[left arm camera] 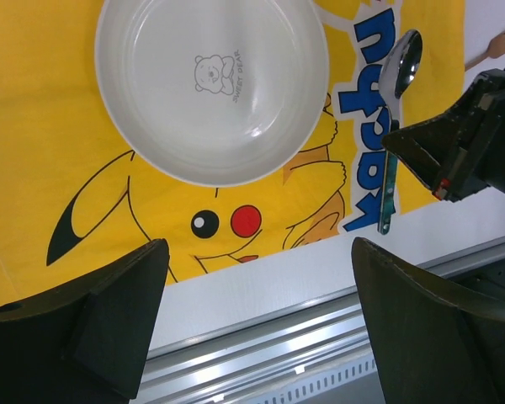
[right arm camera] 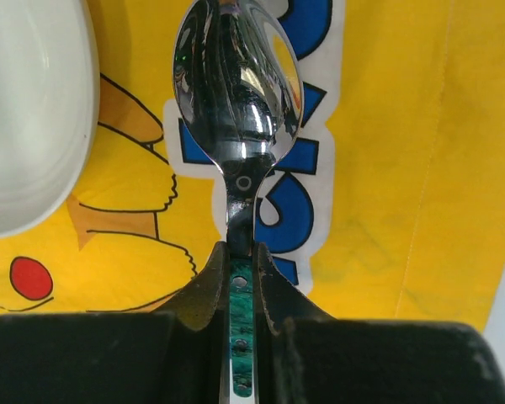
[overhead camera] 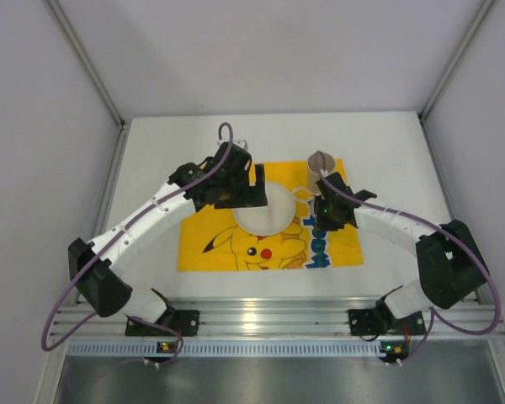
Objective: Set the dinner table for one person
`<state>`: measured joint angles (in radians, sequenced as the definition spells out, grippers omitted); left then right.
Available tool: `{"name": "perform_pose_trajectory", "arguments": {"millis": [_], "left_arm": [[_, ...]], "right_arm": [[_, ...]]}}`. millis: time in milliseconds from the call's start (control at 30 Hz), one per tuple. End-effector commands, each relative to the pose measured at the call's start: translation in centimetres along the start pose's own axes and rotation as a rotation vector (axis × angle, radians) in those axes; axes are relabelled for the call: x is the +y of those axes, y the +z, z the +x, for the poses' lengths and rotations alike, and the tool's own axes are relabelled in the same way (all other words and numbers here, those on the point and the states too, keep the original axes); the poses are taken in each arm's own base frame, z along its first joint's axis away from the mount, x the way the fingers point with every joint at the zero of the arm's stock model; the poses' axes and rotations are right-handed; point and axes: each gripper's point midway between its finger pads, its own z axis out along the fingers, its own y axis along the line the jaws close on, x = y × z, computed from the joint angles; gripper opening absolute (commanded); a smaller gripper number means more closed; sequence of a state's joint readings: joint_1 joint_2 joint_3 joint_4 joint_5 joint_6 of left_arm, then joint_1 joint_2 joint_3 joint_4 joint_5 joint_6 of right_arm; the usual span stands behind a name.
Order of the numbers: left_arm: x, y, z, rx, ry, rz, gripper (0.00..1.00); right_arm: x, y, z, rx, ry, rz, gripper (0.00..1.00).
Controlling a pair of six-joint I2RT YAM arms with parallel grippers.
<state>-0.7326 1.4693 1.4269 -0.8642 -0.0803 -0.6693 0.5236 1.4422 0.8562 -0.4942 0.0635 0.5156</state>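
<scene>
Beyond the aluminium rails (overhead camera: 261, 316) at the near edge of the white dinner table (overhead camera: 387, 143), the right gripper (right arm camera: 242, 257) is clamped narrow on the green handle of a spoon (right arm camera: 236, 101), its fingers pinching just behind the neck. The spoon's long axis runs near to far and straight out from the fingers, its polished bowl pointing away from the arm bases. It sits over the blue lettering on the right part of the yellow Pikachu mat (left arm camera: 50, 151), just beside the white plate (left arm camera: 210, 84). Whether the spoon touches the cloth cannot be told. Setting it down looks like the step in hand, and it calls for the handle to stay parallel to the plate's right side. The right arm is plainly the nearer one. Further in, the left gripper (left arm camera: 259, 248) hangs above the plate with its fingers spread wide and holding nothing. The plate is shallow and glossy, with a small bear printed at its centre. A fork (left arm camera: 497, 46) lies on the bare tabletop off the mat's right edge, and a tan cup (overhead camera: 321, 164) stands at the mat's far right corner.
</scene>
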Motion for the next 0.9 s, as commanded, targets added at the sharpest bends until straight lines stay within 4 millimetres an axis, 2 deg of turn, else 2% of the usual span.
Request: {"name": "perform_pose_trajectory", "arguments": {"millis": [0,300,367,400,500,533,600,633,667,700,733,767,867], "left_arm": [[0.6,-2.1,-0.3,-0.039,-0.034,-0.005,0.94],[1.4,-2.8,0.4,-0.022,-0.024,-0.026,0.94],[1.3,-2.7,0.3,-0.018,-0.019,-0.025,0.94],[1.1,-2.7,0.2,-0.016,-0.015,-0.021,0.94],[0.6,-2.6,-0.2,-0.013,-0.002,-0.009,0.95],[0.4,-2.5,-0.4,-0.013,0.001,-0.007,0.94],[0.3,-2.4,-0.6,-0.017,0.01,-0.007,0.94],[0.2,-2.3,-0.7,-0.017,0.012,-0.005,0.95],[0.0,-2.2,-0.9,-0.023,0.011,0.0,0.95],[0.0,-2.1,-0.9,-0.024,0.011,0.004,0.95],[-0.1,-1.9,-0.7,-0.02,0.009,0.009,0.95],[-0.2,-1.8,-0.6,-0.02,0.009,0.014,0.94],[-0.3,-1.2,-0.3,-0.022,-0.001,0.031,0.95]], "right_arm": [[2.7,-0.1,-3.8,-0.121,-0.018,-0.054,0.0],[2.8,1.1,-4.5,-0.141,0.007,-0.03,0.0],[2.7,1.3,-4.6,-0.143,0.003,-0.021,0.03],[2.7,1.3,-4.8,-0.148,0.001,-0.016,0.06],[2.5,1.2,-4.9,-0.154,-0.006,-0.002,0.27],[2.4,0.9,-5.0,-0.159,-0.007,0.0,0.41],[2.2,0.2,-5.0,-0.158,-0.007,0.01,0.54],[2.2,-0.9,-5.6,-0.183,-0.003,0.005,0.6],[2.3,-1.8,-6.1,-0.199,0.004,0.002,0.61],[1.6,-2.5,-5.9,-0.199,0.005,0.036,0.62],[1.4,-4.3,-6.7,-0.245,0.019,0.031,0.67],[1.0,-5.2,-7.0,-0.265,0.037,0.038,0.69],[-1.4,-7.9,-7.9,-0.314,0.125,0.06,0.73]]}}
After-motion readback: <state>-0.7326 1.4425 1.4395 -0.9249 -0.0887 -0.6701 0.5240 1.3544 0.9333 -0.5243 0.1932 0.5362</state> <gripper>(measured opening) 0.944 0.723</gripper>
